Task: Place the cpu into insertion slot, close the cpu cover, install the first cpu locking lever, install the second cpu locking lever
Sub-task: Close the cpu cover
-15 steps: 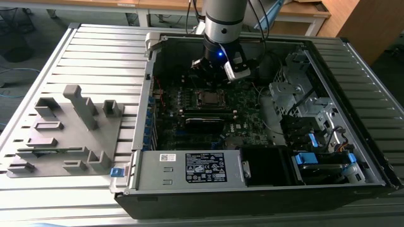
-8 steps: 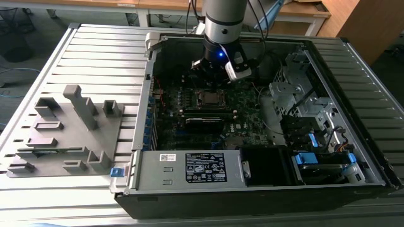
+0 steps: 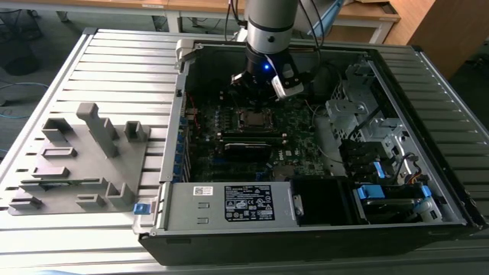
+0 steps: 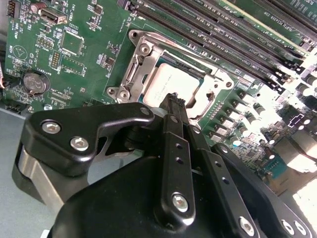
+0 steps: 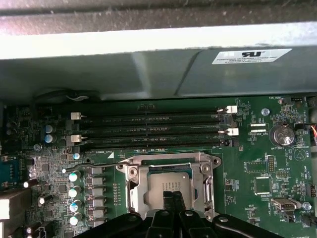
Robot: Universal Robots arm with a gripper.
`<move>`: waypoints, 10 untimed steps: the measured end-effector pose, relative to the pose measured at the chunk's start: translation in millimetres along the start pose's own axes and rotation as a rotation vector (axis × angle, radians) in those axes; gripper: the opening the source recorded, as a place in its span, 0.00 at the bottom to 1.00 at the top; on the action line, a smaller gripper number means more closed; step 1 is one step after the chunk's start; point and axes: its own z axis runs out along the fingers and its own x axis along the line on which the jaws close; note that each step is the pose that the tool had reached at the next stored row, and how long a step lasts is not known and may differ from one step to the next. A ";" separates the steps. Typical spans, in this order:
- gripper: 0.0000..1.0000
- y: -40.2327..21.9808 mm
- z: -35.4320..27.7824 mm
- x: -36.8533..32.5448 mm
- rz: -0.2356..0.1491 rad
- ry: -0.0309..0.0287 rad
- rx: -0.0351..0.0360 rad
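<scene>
cpu (image 5: 163, 186) under cpu cover (image 5: 137, 191); gripper (image 5: 172, 197) closed above.

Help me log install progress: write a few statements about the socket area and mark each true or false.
1. The cpu sits in the insertion slot. True.
2. The cpu cover stands hinged upright, away from the chip. False: it lies flat, framing the cpu.
3. The fingers are spread wide over the memory slots. False: they are together, with their tips at the cpu's edge.
4. A coin cell sits on the green board, apart from the socket. True.
</scene>
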 end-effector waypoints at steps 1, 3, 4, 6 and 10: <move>0.11 0.0 0.0 0.0 0.000 0.0000 0.0000; 0.11 0.0 0.0 0.1 0.000 0.0000 0.0000; 0.11 0.0 0.0 0.1 0.000 0.0000 0.0001; 0.11 0.0 0.0 0.2 0.000 0.0000 0.0000; 0.11 0.0 0.1 0.8 0.000 0.0000 -0.0002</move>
